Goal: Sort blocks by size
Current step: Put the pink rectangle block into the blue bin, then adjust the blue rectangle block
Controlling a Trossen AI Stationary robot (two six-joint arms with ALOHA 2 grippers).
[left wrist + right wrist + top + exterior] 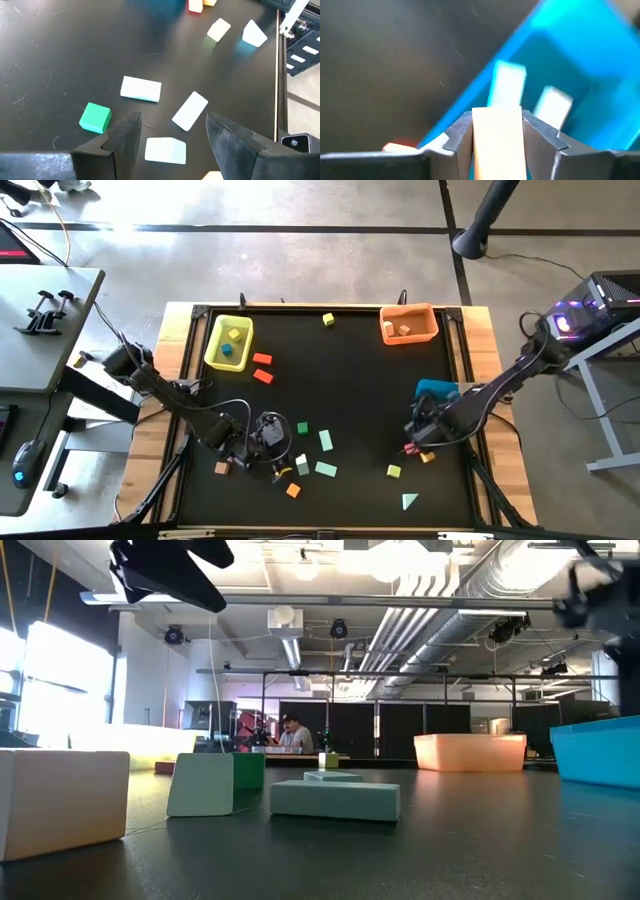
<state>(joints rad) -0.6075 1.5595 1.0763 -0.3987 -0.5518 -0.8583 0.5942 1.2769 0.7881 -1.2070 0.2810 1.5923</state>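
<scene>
Right end effector (pixel 497 132): clamped on pale bar block (pixel 496 142), long axis pointing ahead toward blue bin (pixel 580 65). Left end effector (pixel 172 132): spread wide above mint blocks (pixel 141 89).

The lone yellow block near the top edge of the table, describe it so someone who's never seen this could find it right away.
Start at the black table and look along its far edge, between the yellow bin and the orange bin. The small yellow block sits alone on the open mat there, inside neither bin, with no other loose block near it.

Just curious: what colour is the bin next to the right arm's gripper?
Bright blue bin; the right wrist view shows it best.
</scene>
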